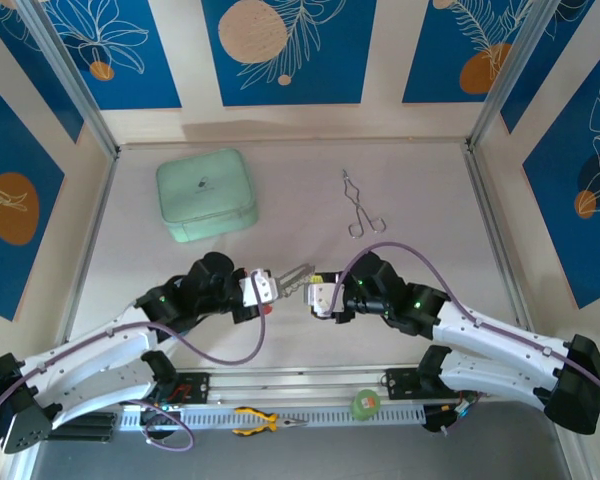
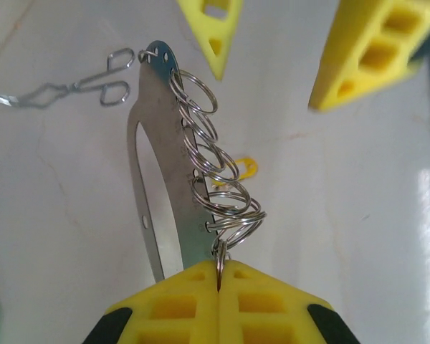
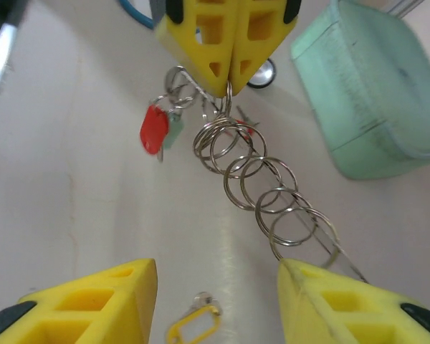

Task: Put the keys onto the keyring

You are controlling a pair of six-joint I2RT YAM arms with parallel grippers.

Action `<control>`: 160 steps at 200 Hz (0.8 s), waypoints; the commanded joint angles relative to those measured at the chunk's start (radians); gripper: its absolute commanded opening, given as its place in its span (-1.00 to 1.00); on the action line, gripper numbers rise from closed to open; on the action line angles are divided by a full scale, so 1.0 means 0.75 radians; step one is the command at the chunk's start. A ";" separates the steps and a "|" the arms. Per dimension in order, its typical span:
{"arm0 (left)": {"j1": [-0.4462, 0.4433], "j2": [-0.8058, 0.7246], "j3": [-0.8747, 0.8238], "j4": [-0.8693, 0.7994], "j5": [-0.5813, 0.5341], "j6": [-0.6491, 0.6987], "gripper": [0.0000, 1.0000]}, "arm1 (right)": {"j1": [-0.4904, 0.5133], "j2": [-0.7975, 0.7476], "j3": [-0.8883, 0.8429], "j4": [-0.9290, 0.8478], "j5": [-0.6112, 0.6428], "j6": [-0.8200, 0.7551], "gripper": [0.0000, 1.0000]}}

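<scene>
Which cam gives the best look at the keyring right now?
Left wrist: the keyring sits mid-frame, flat face and oval opening clear, its end held in the shut left gripper. Right wrist shows it nearly edge-on behind its wire rings. Top external: a small silver sliver.

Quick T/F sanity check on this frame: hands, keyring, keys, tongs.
1. The left hand is shut on the keyring. True.
2. The right hand is shut. False: its fingers stand wide apart.
3. A red-tagged key hangs beside the left hand. True.
4. The tongs lie inside the mint box. False: they lie on the table, apart from the box.
5. The yellow-tagged key hangs on the keyring. False: it lies on the table.
</scene>
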 commanded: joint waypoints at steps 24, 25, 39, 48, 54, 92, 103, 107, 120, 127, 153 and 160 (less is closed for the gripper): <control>0.004 0.002 0.097 -0.157 0.136 -0.481 -1.00 | 0.035 -0.001 -0.064 0.256 0.305 -0.203 -0.01; 0.004 0.001 0.097 -0.157 0.137 -0.485 -1.00 | 0.036 -0.003 -0.065 0.262 0.308 -0.206 -0.01; 0.005 -0.010 0.096 -0.150 0.146 -0.513 -1.00 | 0.037 -0.011 -0.074 0.316 0.324 -0.239 -0.01; 0.004 -0.012 0.097 -0.146 0.151 -0.523 -1.00 | 0.038 -0.016 -0.079 0.338 0.325 -0.256 0.00; 0.004 -0.015 0.097 -0.142 0.155 -0.532 -1.00 | 0.039 -0.020 -0.078 0.338 0.316 -0.267 0.00; 0.004 -0.019 0.095 -0.110 0.186 -0.561 -1.00 | 0.047 -0.004 -0.074 0.323 0.259 -0.325 0.00; 0.004 -0.019 0.095 -0.108 0.191 -0.568 -1.00 | 0.053 0.005 -0.072 0.323 0.255 -0.348 0.00; 0.004 -0.018 0.095 -0.106 0.195 -0.569 -1.00 | 0.056 0.010 -0.071 0.324 0.254 -0.354 0.00; 0.004 -0.021 0.091 -0.095 0.200 -0.580 -1.00 | 0.061 0.027 -0.061 0.315 0.252 -0.373 0.01; 0.004 -0.022 0.091 -0.092 0.202 -0.582 -1.00 | 0.062 0.037 -0.059 0.305 0.253 -0.379 0.01; 0.004 -0.023 0.087 -0.083 0.208 -0.590 -1.00 | 0.066 0.056 -0.065 0.304 0.258 -0.405 0.02; 0.004 -0.024 0.085 -0.080 0.212 -0.591 -1.00 | 0.067 0.057 -0.068 0.313 0.260 -0.406 0.02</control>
